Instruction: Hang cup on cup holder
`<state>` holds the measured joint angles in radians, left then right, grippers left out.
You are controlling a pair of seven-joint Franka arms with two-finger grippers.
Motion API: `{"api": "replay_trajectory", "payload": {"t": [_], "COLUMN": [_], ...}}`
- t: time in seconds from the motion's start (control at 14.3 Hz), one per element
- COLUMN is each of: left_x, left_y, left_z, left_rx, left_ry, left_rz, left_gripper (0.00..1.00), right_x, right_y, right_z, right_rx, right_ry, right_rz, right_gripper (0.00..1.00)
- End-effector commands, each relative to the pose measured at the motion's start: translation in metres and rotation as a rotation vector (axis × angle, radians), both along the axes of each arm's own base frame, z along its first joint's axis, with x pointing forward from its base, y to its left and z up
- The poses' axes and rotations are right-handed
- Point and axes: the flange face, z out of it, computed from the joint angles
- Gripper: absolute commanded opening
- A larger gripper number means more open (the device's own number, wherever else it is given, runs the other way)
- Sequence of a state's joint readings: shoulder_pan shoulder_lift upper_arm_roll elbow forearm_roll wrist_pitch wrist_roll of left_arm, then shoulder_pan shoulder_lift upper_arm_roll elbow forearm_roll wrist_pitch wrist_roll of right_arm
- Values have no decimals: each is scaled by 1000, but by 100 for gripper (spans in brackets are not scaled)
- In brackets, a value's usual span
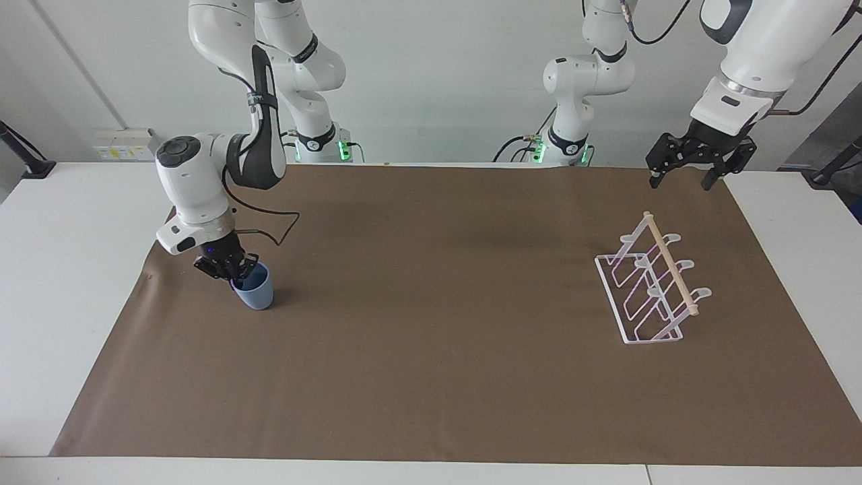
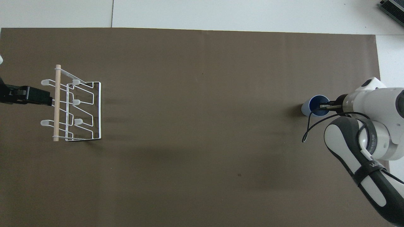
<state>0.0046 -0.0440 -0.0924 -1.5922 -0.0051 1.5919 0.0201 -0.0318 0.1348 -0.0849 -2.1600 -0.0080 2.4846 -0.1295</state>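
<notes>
- The cup (image 1: pixel 254 291), a small light blue tumbler, stands upright with its mouth up on the brown mat (image 1: pixel 431 323), at the right arm's end of the table.
- The right gripper (image 1: pixel 232 271) is down at the cup's rim, its fingers pinched together on the wall on the side toward the right arm's end of the table (one finger reaches inside the dark blue interior in the overhead view, at (image 2: pixel 322 106)).
- The cup's base looks to be on the mat, or very close to it; whether it has left the surface cannot be told.
- A thin black cable (image 2: pixel 311 124) loops from the right wrist over the mat beside the cup.
- The cup holder (image 1: pixel 652 286), a white wire A-frame with a light wooden dowel (image 1: pixel 668 262) along its top and rounded white pegs down both sides, stands on the mat toward the left arm's end, well apart from the cup.
- No cup hangs on any peg.
- The left gripper (image 1: pixel 683 174) hangs in the air with its fingers spread wide and nothing between them (over the mat's edge at its own end, clear of the rack); that arm waits.
</notes>
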Motion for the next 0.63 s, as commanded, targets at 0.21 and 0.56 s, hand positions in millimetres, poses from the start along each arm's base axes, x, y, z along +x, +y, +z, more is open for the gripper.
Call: {"api": "replay_trajectory", "payload": {"t": [0.21,0.56], "left_x": [-10,-13], "left_y": [1,-4], "left_z": [0,-4], "left_rx": [29,29], "left_ry": [10,4], "left_rz": [-60,-71], "left_gripper": [100,100], "right_x": [1,14], "right_y": [1,0], "right_z": [4,18], "right_rx": [-4,-4], "right_ry": [-12,0], "right_rz": [15,15], "right_gripper": [0,0]}}
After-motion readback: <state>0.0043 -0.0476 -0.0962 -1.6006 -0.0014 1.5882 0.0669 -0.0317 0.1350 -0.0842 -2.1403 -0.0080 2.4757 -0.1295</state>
